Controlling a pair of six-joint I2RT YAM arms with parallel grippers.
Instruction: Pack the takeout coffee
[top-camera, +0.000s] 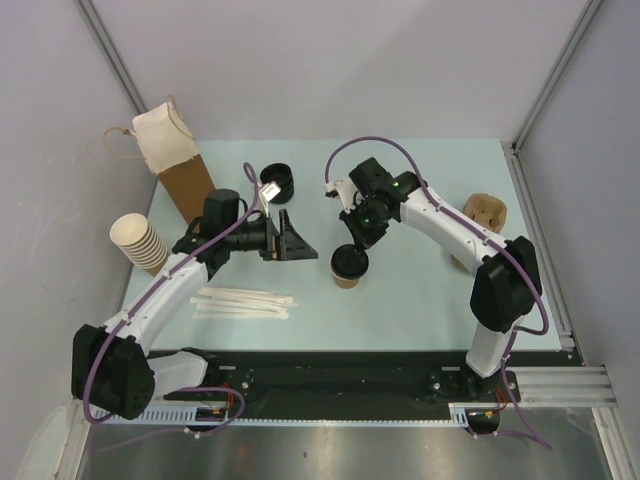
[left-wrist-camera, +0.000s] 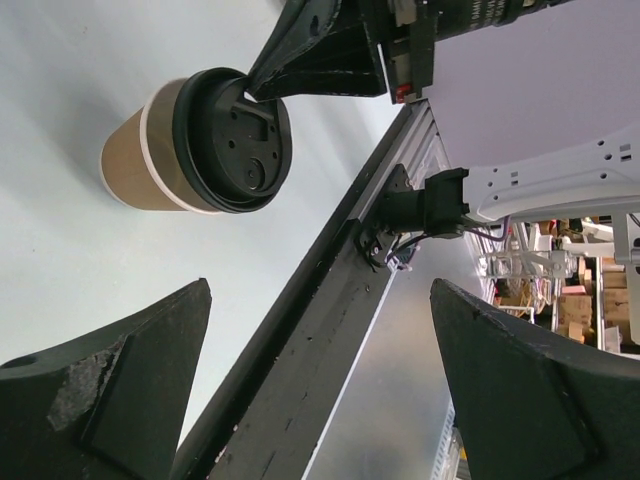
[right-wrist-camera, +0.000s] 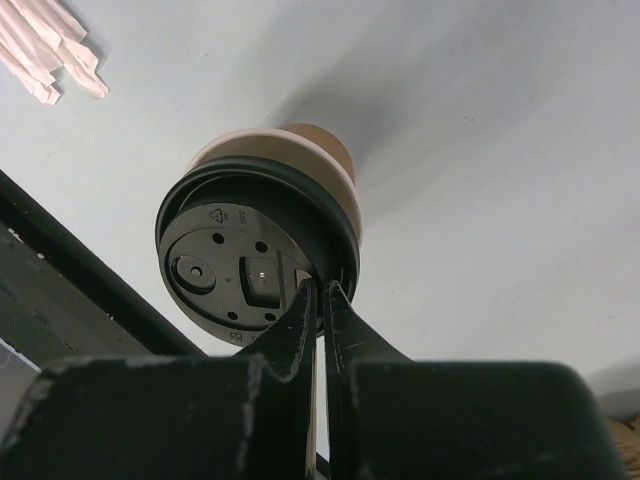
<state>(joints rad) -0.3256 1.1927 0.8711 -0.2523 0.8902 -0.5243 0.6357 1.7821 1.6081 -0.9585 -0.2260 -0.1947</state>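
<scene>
1. From above, the takeout coffee (top-camera: 349, 266) stands upright on the counter (top-camera: 420, 300) near its middle, between the two arms; the left fingers (top-camera: 298, 243) lie just to its left, not touching it; the right fingers (top-camera: 356, 243) reach down at its far side.
2. Only the left wrist view shows the left fingers (left-wrist-camera: 110, 400) released, spread wide with nothing between them; beyond them the cup's kraft wall and black lid (left-wrist-camera: 232, 140) face the camera, and the right fingers (left-wrist-camera: 310, 60) touch the lid's rim.
3. Only the right wrist view shows the right fingers (right-wrist-camera: 322, 320) clenched together, their tips on the lid's rim beside the sip hole; whether they nip the rim I cannot tell.
4. Only the top view takes in the paper bag (top-camera: 185, 185), the stack of cream cups (top-camera: 140, 243) and the stack of black lids (top-camera: 278, 182); the wrapped straws and the brown cup carrier (top-camera: 486, 212) also show in corners of the right wrist view.
</scene>
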